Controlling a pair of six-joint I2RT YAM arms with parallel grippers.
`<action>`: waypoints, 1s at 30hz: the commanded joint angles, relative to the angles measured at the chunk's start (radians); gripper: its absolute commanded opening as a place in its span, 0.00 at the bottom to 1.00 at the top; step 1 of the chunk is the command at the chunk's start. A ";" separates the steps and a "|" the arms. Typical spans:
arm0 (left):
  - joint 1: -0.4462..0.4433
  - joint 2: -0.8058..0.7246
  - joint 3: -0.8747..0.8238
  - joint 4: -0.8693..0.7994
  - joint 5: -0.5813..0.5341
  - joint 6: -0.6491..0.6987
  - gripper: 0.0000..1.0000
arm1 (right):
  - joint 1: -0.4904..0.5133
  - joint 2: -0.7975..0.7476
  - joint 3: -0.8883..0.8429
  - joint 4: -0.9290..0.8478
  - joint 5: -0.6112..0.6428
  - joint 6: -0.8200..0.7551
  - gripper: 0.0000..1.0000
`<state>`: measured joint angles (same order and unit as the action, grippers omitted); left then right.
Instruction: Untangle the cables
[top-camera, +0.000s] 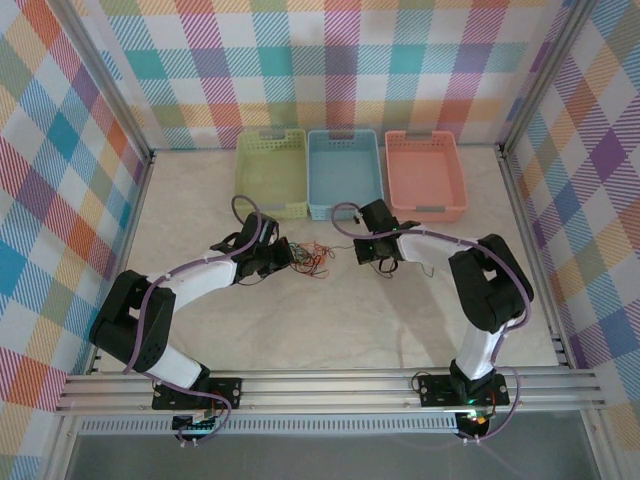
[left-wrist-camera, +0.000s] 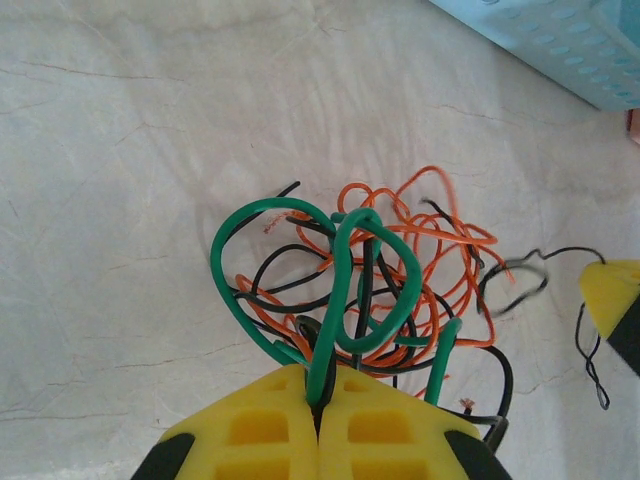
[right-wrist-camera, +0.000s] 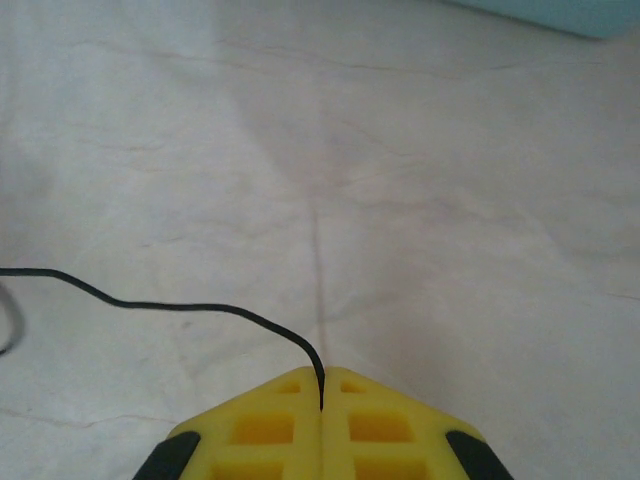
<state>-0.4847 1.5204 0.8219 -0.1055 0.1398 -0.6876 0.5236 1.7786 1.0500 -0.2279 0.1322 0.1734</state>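
The cables (top-camera: 308, 258) lie as a loose tangle of orange, black and green wires (left-wrist-camera: 420, 270) on the pale table between the two arms. My left gripper (left-wrist-camera: 320, 402) is at the tangle's left edge (top-camera: 283, 260), its yellow jaws shut on a green cable (left-wrist-camera: 340, 290) that loops up out of the bunch. My right gripper (right-wrist-camera: 321, 404) sits to the right of the tangle (top-camera: 364, 254), shut on the end of a thin black cable (right-wrist-camera: 200, 308) that trails off to the left. One of its yellow fingertips (left-wrist-camera: 612, 295) appears at the right edge of the left wrist view.
Three empty baskets stand in a row at the back: green (top-camera: 272, 172), blue (top-camera: 345, 170), salmon (top-camera: 425, 172). The blue basket's corner (left-wrist-camera: 560, 40) is just beyond the tangle. Checkered walls enclose the table; a metal rail (top-camera: 330, 385) runs along the near edge.
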 joint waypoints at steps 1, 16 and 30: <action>-0.008 0.008 0.026 -0.023 -0.007 0.005 0.00 | -0.038 -0.033 -0.023 0.004 0.032 0.078 0.00; -0.006 0.004 0.025 -0.024 -0.011 0.002 0.00 | -0.118 -0.160 -0.151 0.077 0.152 0.216 0.00; -0.005 0.000 0.020 -0.022 -0.016 0.000 0.00 | -0.242 -0.285 -0.306 0.158 0.235 0.402 0.00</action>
<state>-0.4847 1.5219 0.8219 -0.1055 0.1368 -0.6880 0.3115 1.5307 0.7750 -0.0982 0.3416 0.4980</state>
